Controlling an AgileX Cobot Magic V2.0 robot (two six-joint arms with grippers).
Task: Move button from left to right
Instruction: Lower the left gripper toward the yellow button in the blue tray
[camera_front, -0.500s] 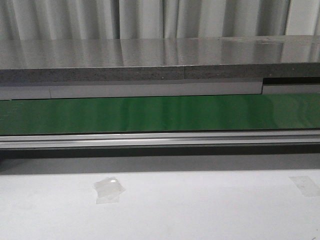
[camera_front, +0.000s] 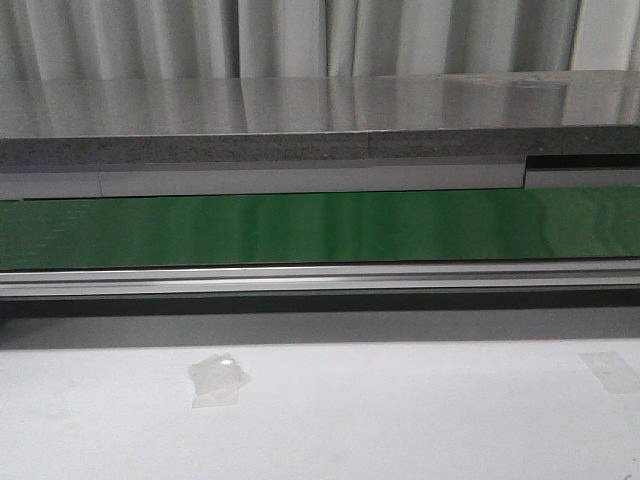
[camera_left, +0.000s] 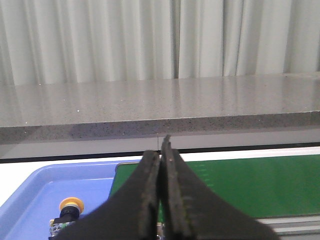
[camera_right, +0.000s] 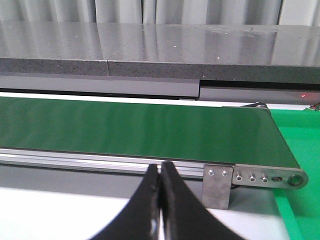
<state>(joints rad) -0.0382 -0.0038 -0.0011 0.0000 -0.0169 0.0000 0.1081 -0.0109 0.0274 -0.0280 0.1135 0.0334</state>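
Button body cut by frame edge, partly behind jaws.

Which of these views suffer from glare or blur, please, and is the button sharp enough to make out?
Front view: soft glare streaks on the green belt and the grey counter; otherwise sharp. Left wrist view: the shut left gripper is close and slightly soft; the button in the blue tray is small but recognisable by its yellow cap. Right wrist view: reflections on the counter; right gripper shut.

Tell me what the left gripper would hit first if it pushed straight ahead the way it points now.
Probably the green conveyor belt, then the grey stone-like ledge behind it. The shut left gripper points past the yellow-capped button in the blue plastic tray; depth is unclear.
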